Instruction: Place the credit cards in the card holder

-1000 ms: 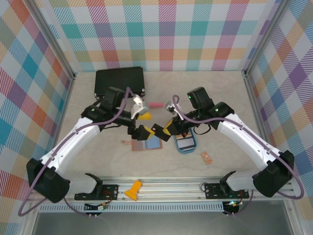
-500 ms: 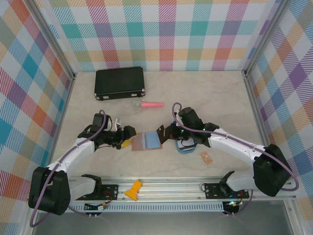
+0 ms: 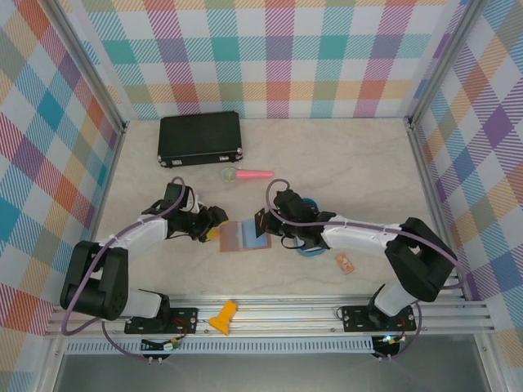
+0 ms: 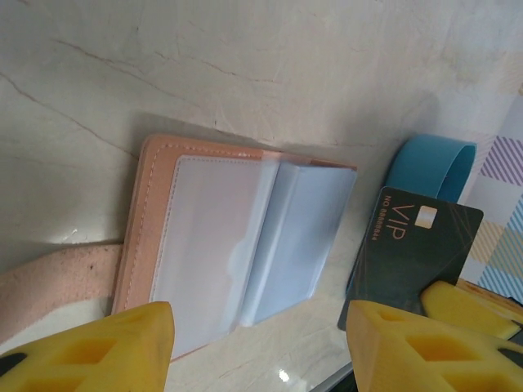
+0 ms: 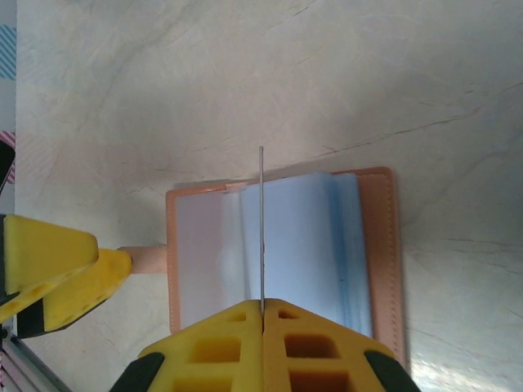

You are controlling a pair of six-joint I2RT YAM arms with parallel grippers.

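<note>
1. We think the step now is to slide the dark VIP card into one of the clear pockets of the card holder.
2. The card holder lies open and flat on the table, between the two grippers. Its clear pockets face up. Its pink strap sticks out on the left gripper's side.
3. The right gripper is squeezed tight on the card. The card stands on its thin edge over the right part of the holder, close to its right edge. We cannot tell if the card touches a pocket yet.
4. The left gripper has its jaws about half apart and pinches nothing. Its yellow fingers hover above the table, just left of the holder.
5. To do this well, we would first pin the holder down by its edge or strap, so it cannot slide away.
6. Then we would tip the card flatter, line its edge up with the mouth of a pocket, and push slowly.
7. The clear leaves look soft and floppy. A fast push could bend one or flip it over, so a gentle push seems best.
8. The blue tray sits to the right of the card, so we would mind not to bump it.
</note>
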